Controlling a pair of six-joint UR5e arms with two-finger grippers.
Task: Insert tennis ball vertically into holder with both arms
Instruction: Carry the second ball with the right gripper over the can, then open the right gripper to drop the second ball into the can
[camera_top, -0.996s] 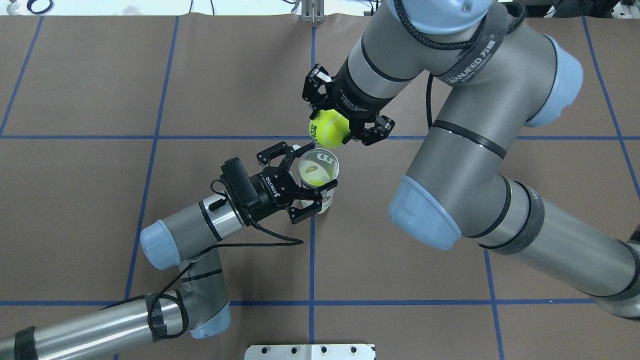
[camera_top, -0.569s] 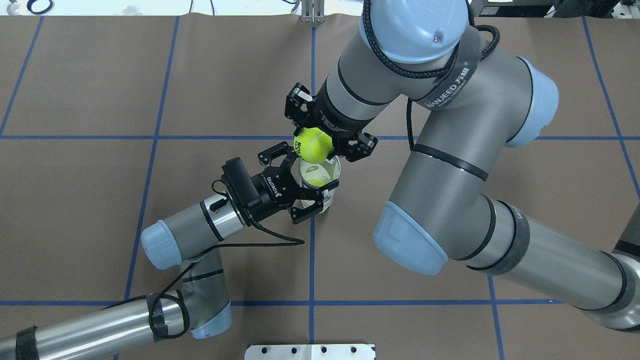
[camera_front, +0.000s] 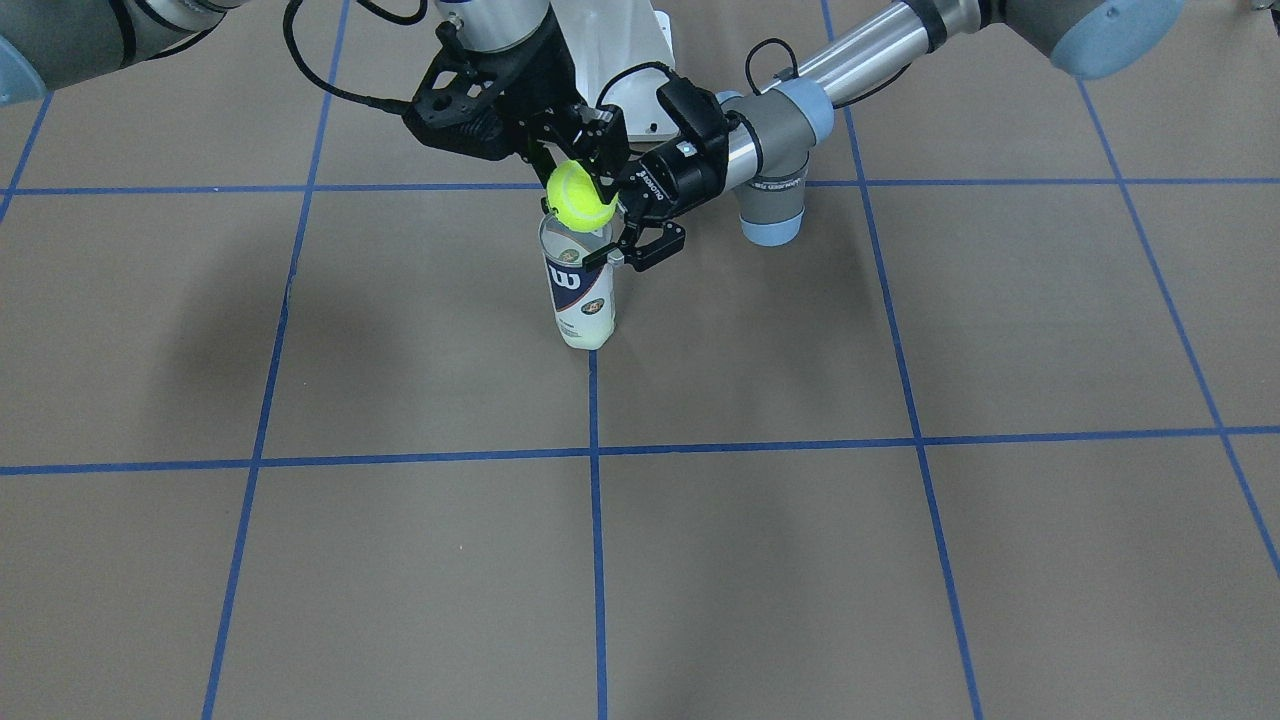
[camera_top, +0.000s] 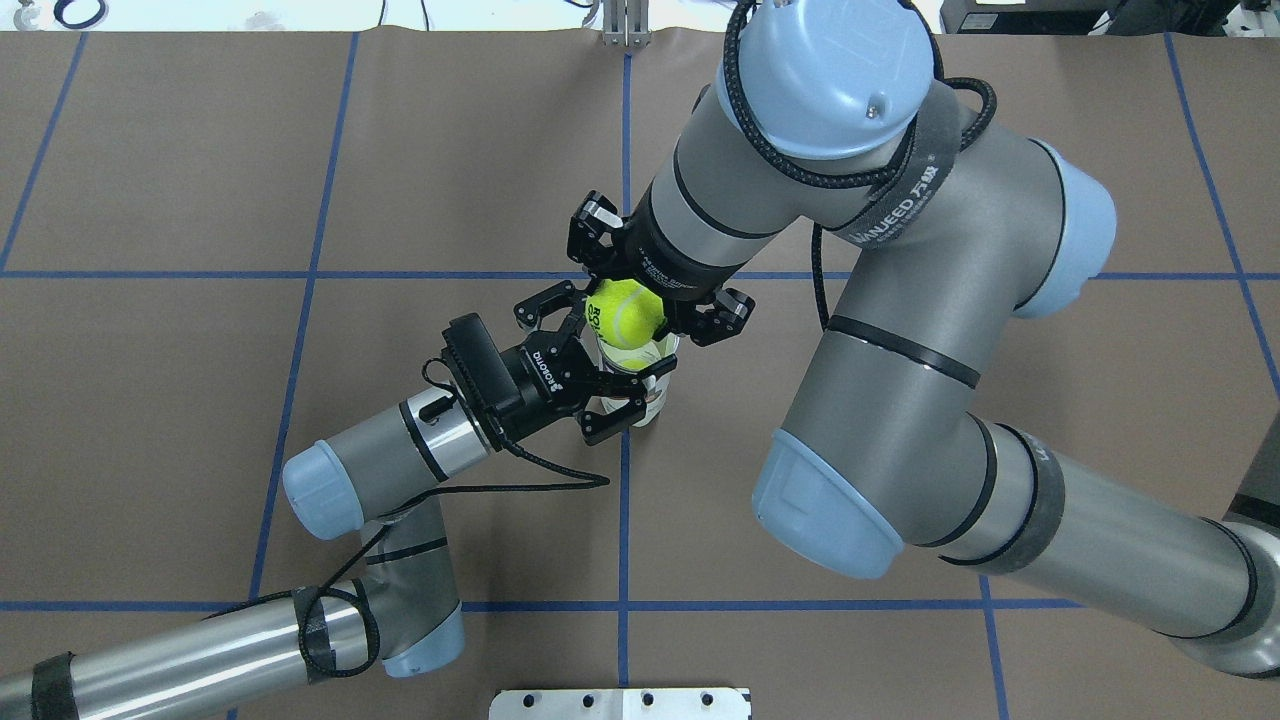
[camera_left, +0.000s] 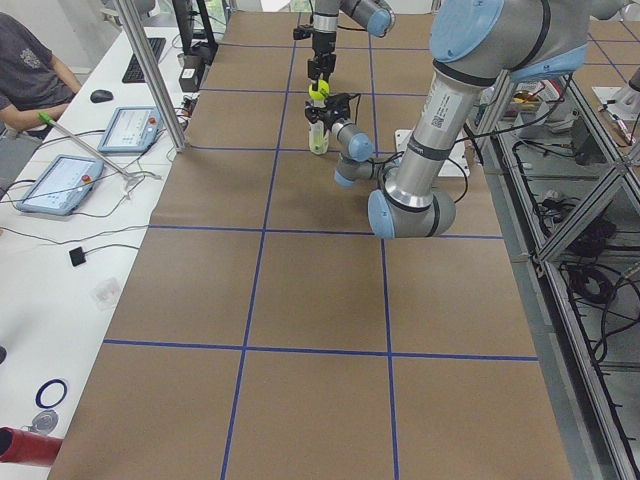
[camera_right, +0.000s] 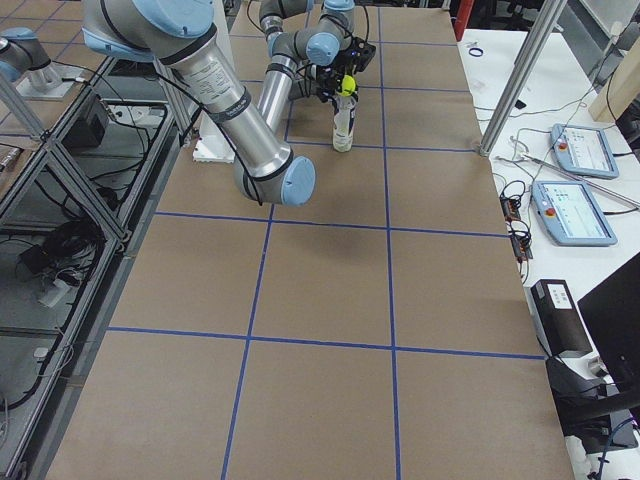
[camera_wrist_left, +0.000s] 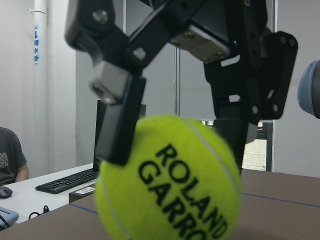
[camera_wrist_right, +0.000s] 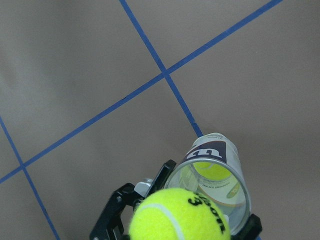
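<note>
The right end effector (camera_top: 640, 300) is clamped on a yellow-green tennis ball (camera_top: 625, 312), just above centre in the overhead view, right over the holder's open mouth. The left end effector (camera_top: 625, 370) grips the holder (camera_front: 580, 290) near its top from the lower left. The holder stands upright, long axis vertical, mouth up, upper centre of the front-facing view. The brown surface (camera_front: 760, 520) carries a grid of blue tape lines (camera_front: 596, 560); beside it a white desk (camera_left: 70, 200) holds tablets and a keyboard. The holder is clear plastic with a navy-and-white label bearing a white "W"; another ball (camera_wrist_right: 210, 171) lies inside at the bottom.
</note>
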